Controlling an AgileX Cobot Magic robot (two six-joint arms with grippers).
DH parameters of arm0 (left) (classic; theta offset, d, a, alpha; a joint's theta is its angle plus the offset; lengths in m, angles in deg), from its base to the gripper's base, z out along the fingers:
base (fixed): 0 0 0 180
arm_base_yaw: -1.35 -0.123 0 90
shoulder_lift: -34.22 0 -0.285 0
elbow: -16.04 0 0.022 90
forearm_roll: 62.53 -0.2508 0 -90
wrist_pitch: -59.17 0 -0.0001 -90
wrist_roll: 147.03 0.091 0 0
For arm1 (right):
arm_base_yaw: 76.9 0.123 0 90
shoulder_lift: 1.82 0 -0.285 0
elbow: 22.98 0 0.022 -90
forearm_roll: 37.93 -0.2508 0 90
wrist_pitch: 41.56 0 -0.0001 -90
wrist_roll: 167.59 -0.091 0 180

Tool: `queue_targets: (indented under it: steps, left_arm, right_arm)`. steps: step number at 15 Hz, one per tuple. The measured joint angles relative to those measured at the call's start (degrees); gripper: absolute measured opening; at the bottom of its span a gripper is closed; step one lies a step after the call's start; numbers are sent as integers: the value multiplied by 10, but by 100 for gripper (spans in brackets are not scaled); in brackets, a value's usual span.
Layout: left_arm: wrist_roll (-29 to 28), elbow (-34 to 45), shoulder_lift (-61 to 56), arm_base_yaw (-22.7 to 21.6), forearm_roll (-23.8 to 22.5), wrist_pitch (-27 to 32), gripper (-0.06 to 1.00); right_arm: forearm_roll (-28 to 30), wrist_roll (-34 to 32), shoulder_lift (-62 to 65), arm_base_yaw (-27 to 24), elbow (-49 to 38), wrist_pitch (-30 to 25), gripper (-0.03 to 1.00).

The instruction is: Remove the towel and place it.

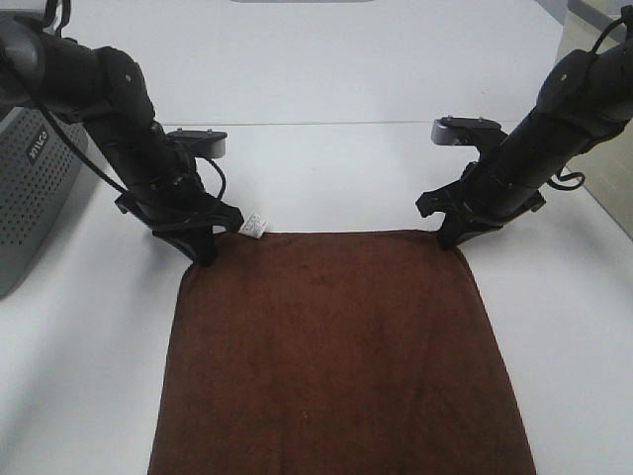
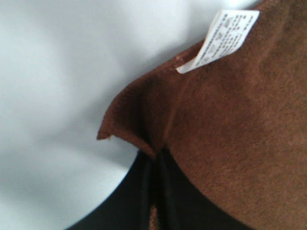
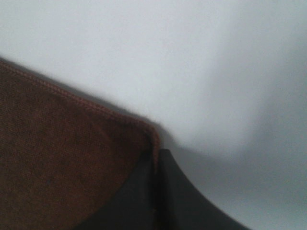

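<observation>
The dark brown towel (image 1: 336,356) lies spread flat on the white table, running off the near edge of the high view. Its small white tag (image 1: 253,227) sits at the far left corner. My left gripper (image 1: 206,249) is shut on that far left corner; in the left wrist view the cloth (image 2: 230,124) is pinched between the black fingers (image 2: 168,191), with the tag (image 2: 218,40) beside them. At the far right corner my right gripper (image 1: 447,237) is shut on the towel, and the right wrist view shows the hemmed corner (image 3: 72,158) caught between its fingers (image 3: 139,196).
A grey perforated basket (image 1: 30,188) stands at the left edge of the table, just behind my left arm. The white tabletop (image 1: 326,168) stretches beyond the towel, with a seam line across it. A light object sits at the far right corner (image 1: 603,20).
</observation>
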Motion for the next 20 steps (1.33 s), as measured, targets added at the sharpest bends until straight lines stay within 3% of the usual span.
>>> queue_targets:
  steps: [8,20]
  left_arm:
    - [1,-144,-1,0,-64,10,0]
    - [1,-211,20,0,-111,-245,0]
  right_arm:
    - [5,-5,-2,0,129,4,1]
    - [-3,2,-61,4,291,92,1]
